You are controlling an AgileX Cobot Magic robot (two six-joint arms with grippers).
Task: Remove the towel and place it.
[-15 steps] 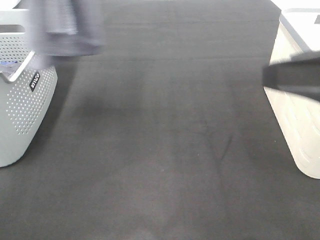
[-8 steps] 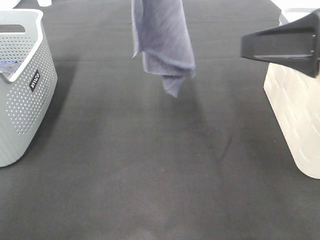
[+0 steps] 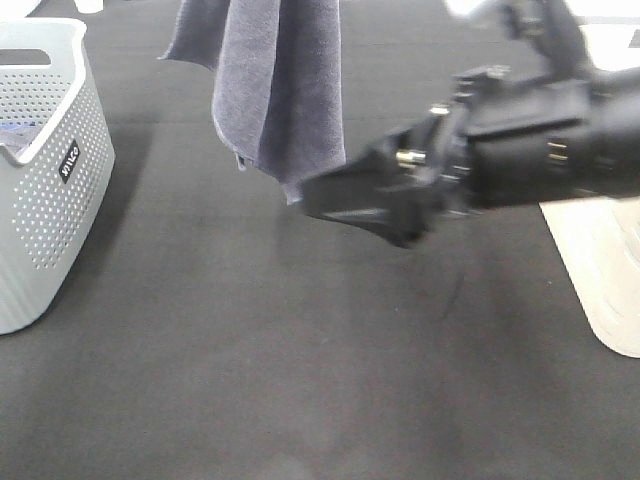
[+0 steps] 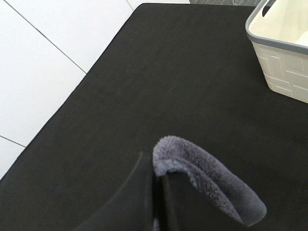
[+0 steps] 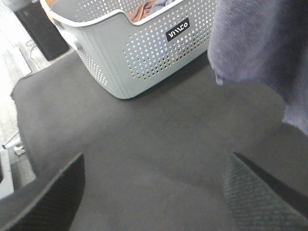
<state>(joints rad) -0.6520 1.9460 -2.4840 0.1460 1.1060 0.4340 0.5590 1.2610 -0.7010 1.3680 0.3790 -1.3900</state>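
The towel [image 3: 280, 90], a grey-lavender cloth, hangs in folds from above the top edge of the exterior view, over the middle of the black table. My left gripper [image 4: 156, 178] is shut on a fold of it [image 4: 207, 178]; this gripper is out of the exterior view. My right gripper [image 3: 340, 205] reaches in from the right, with its tips at the towel's lower hanging corner. It is open wide in the right wrist view [image 5: 154, 202], where the towel [image 5: 264, 48] hangs just ahead of it, not between the fingers.
A grey perforated basket [image 3: 50, 170] stands at the left edge, with clothes inside [image 5: 149, 7]. A white basket [image 3: 600, 270] stands at the right edge, also in the left wrist view [image 4: 284, 53]. Black mat [image 3: 250, 350] covers the table.
The towel has been carried from above the grey basket to the table's middle. The right arm has swung in from the right edge to the towel's lower corner.
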